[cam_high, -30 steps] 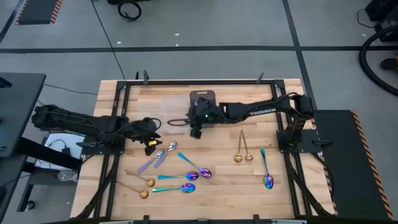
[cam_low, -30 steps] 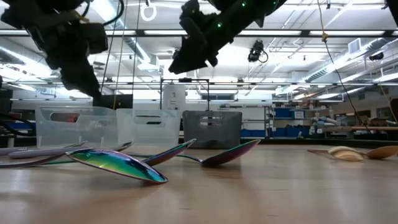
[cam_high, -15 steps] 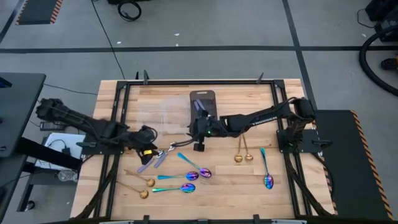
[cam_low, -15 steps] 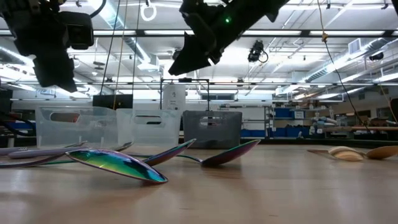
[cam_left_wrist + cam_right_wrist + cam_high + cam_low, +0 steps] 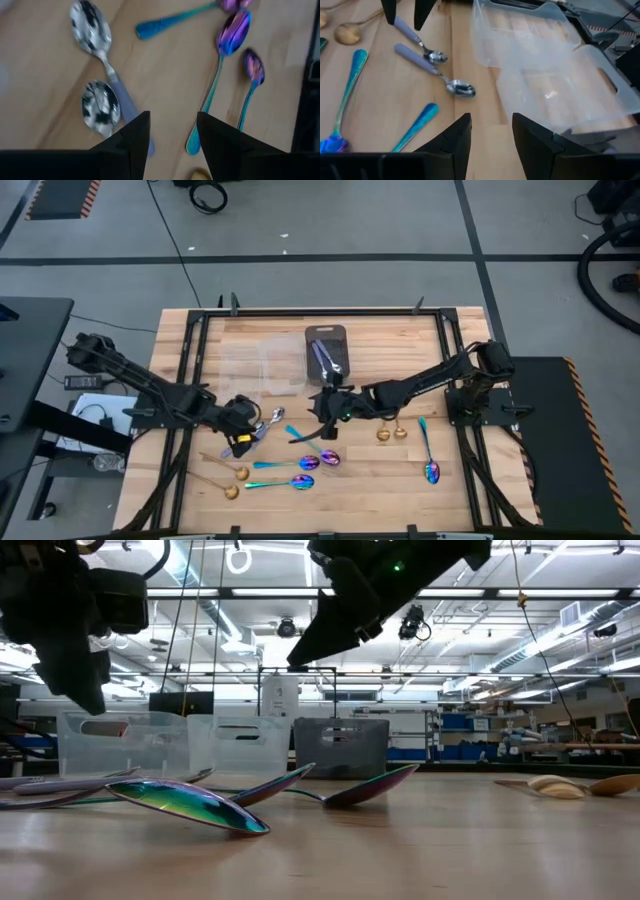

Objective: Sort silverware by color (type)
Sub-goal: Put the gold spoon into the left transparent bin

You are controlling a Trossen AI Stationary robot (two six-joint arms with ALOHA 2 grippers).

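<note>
Silver spoons lie just beside the left gripper, jaws open; right gripper hovers open-jawed over rainbow spoons.

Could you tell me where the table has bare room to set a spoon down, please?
Bare wood lies along the far edge right of the dark tray, and along the near edge right of the rainbow spoons. It is crowded at left-centre, where the left gripper hovers over the silver spoons and the right gripper hangs beside them.
</note>
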